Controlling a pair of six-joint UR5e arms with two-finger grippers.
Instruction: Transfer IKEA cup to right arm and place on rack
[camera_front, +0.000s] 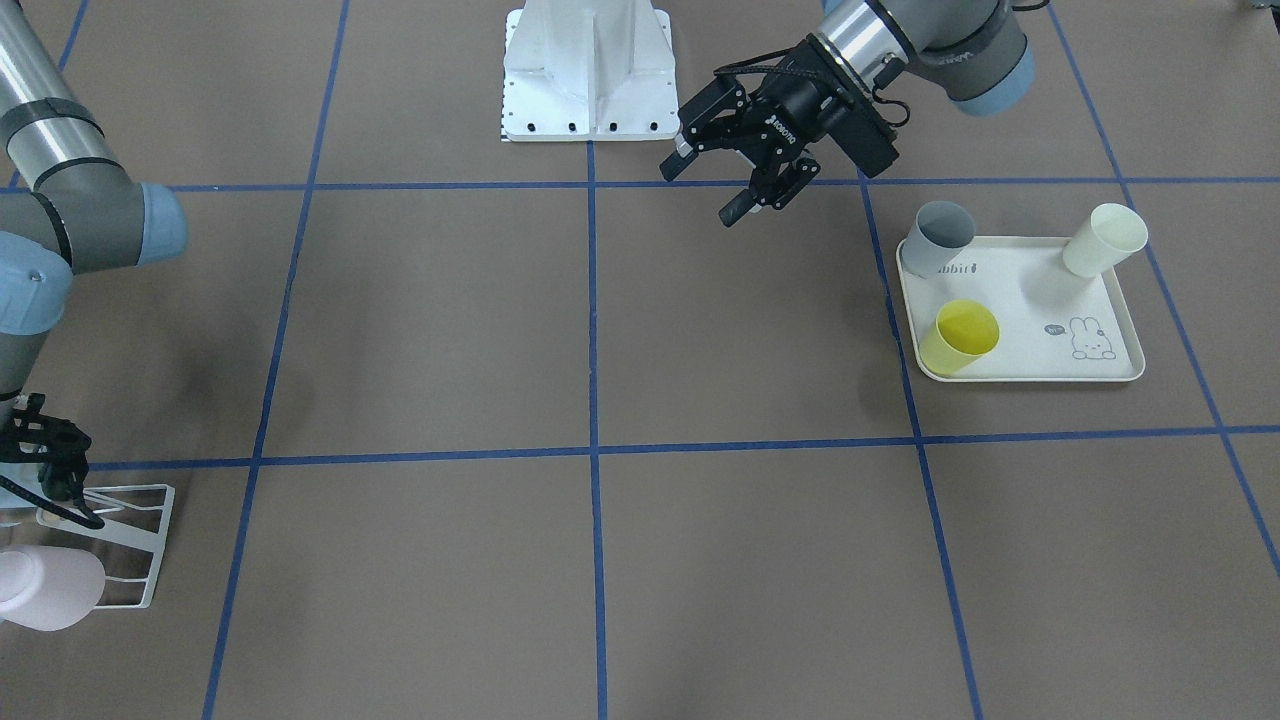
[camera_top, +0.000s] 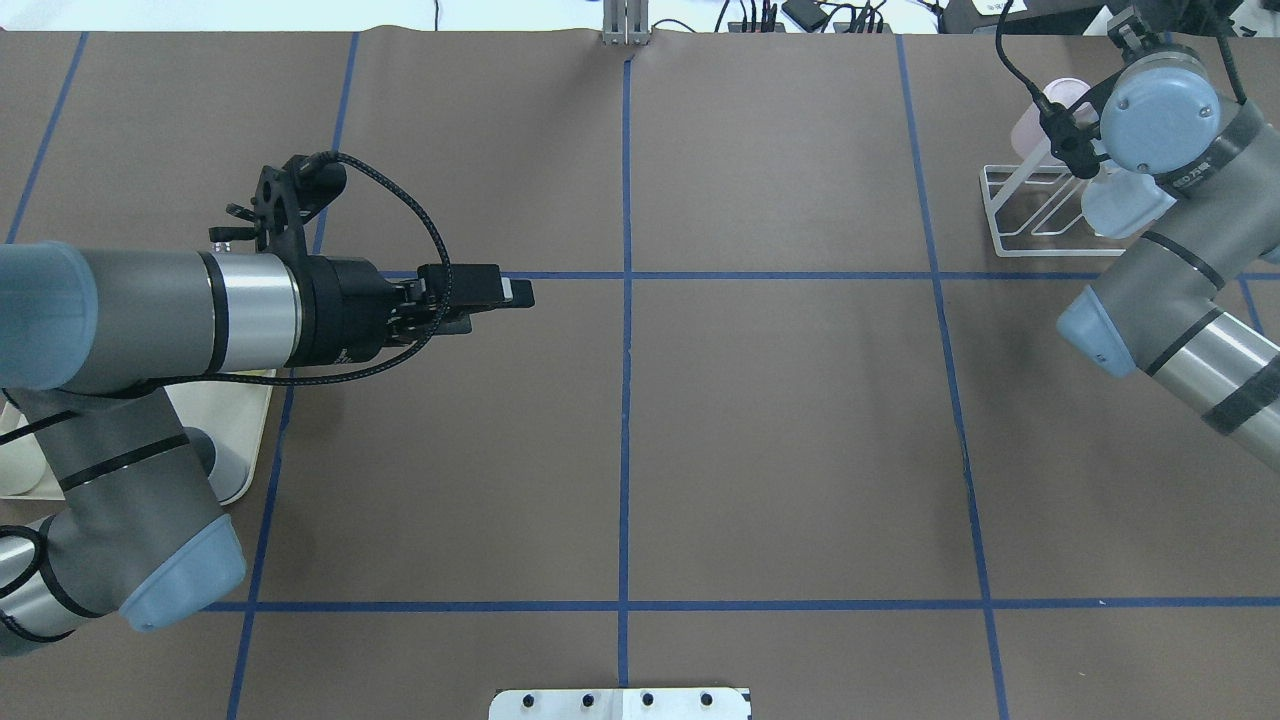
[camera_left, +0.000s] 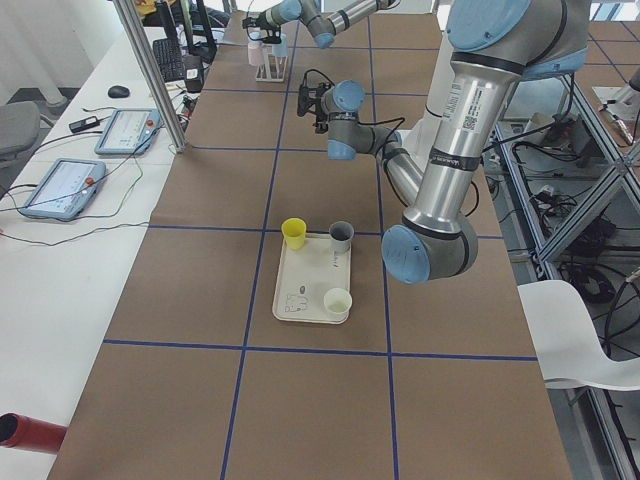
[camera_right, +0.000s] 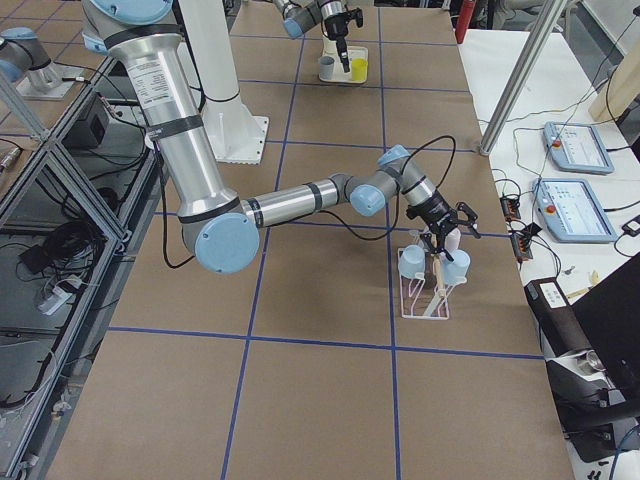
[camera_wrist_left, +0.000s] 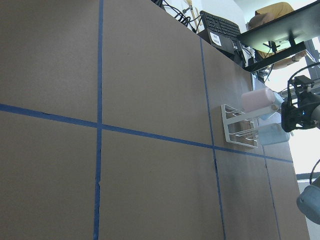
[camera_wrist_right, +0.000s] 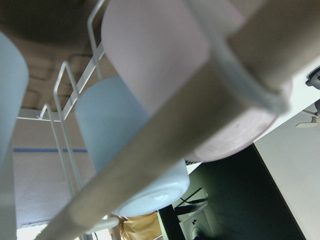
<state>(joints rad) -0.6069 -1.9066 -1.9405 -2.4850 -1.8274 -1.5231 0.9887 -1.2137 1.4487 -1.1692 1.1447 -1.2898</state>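
The left arm (camera_top: 150, 320) is stretched level above the desk (camera_front: 750, 350), with the left gripper (camera_front: 705, 190) aimed at the desk's middle. Its fingers (camera_front: 735, 212) are spread apart with nothing between them. That gap is shown only in the front-facing view; in the overhead view the gripper is seen edge-on. The right arm (camera_top: 1170, 290) is bent toward the far corner, and the right gripper (camera_top: 1072, 150) is held down at the rack (camera_top: 1010, 215). Its fingers are wide apart. The pink cup (camera_front: 45, 590) is seen on the rack, tipped over, beside two light-blue cups (camera_right: 411, 262). Only in the right wrist view is the wooden peg (camera_wrist_right: 200, 115) shown crossing close in front of the pink cup. The tray (camera_front: 1110, 370) with its grey cup (camera_front: 940, 237), yellow cup (camera_front: 960, 337) and cream cup (camera_front: 1103, 240) is laid bare in the front-facing view, but mostly covered by the left arm in the overhead view.
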